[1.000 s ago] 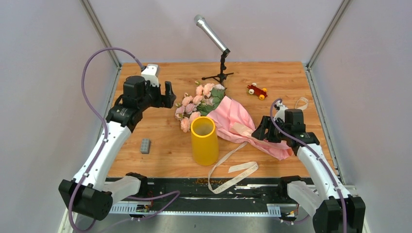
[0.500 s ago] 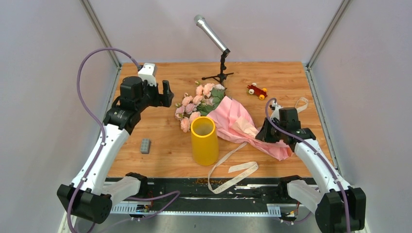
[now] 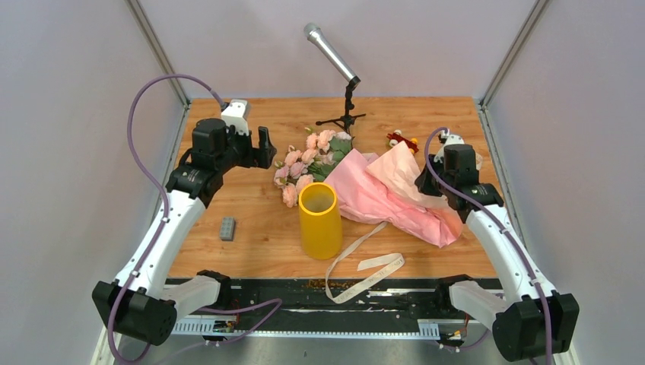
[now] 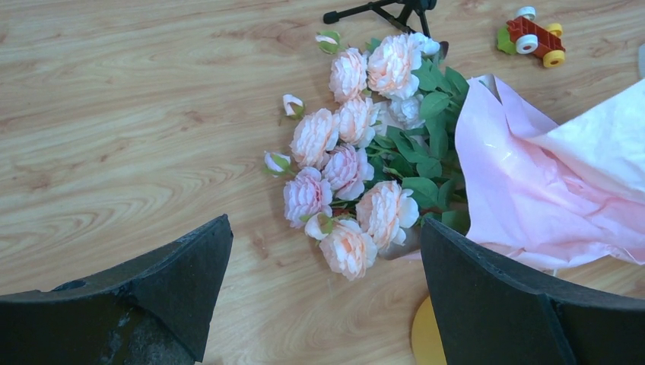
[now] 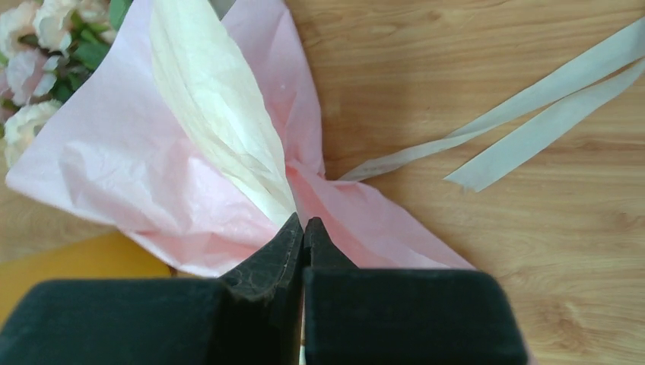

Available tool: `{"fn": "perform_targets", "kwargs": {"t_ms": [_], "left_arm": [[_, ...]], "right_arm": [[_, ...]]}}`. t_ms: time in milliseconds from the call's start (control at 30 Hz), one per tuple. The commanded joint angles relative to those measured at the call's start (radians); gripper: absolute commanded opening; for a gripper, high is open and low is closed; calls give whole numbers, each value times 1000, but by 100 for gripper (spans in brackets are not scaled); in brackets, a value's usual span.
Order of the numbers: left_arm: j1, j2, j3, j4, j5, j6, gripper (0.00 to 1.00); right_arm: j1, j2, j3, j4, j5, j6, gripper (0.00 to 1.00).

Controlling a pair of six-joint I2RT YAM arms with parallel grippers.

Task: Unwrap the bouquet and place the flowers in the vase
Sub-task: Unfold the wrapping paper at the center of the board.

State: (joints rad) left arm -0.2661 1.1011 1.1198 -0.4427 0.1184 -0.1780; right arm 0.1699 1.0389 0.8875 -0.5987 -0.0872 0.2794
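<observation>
— Paper first, by the look of it? Which arm has it?

— The right one. The right tool is pressed fully closed, tips together, on a flap of the pale pink wrapping paper. The flap stands up off the worktop like a small sail.

— And the other arm?

— The left tool hangs over the far left side, fingers spread as wide as they go, holding nothing.

— Where's the bouquet itself?

— The bouquet lies flat between the two arms, on a slant. The roses are at the far-left end, and the paper narrows toward the near right, under the right arm. So its long axis runs from the left tool's side down to the right arm's side.

— Which arm is closer to the flowers?

— The left. The blooms lie just to the right of the left tool and a little nearer to us. The right arm has the tail end. The stems I can't see; the paper covers them.

— And the vase?

— The yellow vase stands upright just in front of the blooms, beside the paper, and looks empty. The beige ribbon lies loose, trailing toward the near edge.

— So what's next?

— I'd guess the flap gets drawn away across that slant to open the wrap, with the left tool best placed to take the flowers.
</observation>
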Motion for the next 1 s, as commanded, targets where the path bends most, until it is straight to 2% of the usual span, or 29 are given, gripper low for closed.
{"fn": "perform_targets", "kwargs": {"t_ms": [0,267,533,733,967], "left_arm": [[7,-24,-1,41,21,-13,100],[12,-26,-6,52,40,-21,100],[13,10,-38,100,162,-114,100],[13,6,-92,172,226,-185,100],[13,14,-137,173,158,-134,100]], "right_arm": [[6,12,49,67,169,18,0],[3,68,12,124,319,56,0],[-8,163,6,177,372,95,0],[-62,249,2,208,356,133,0],[-198,363,-8,247,328,171,0]]}}
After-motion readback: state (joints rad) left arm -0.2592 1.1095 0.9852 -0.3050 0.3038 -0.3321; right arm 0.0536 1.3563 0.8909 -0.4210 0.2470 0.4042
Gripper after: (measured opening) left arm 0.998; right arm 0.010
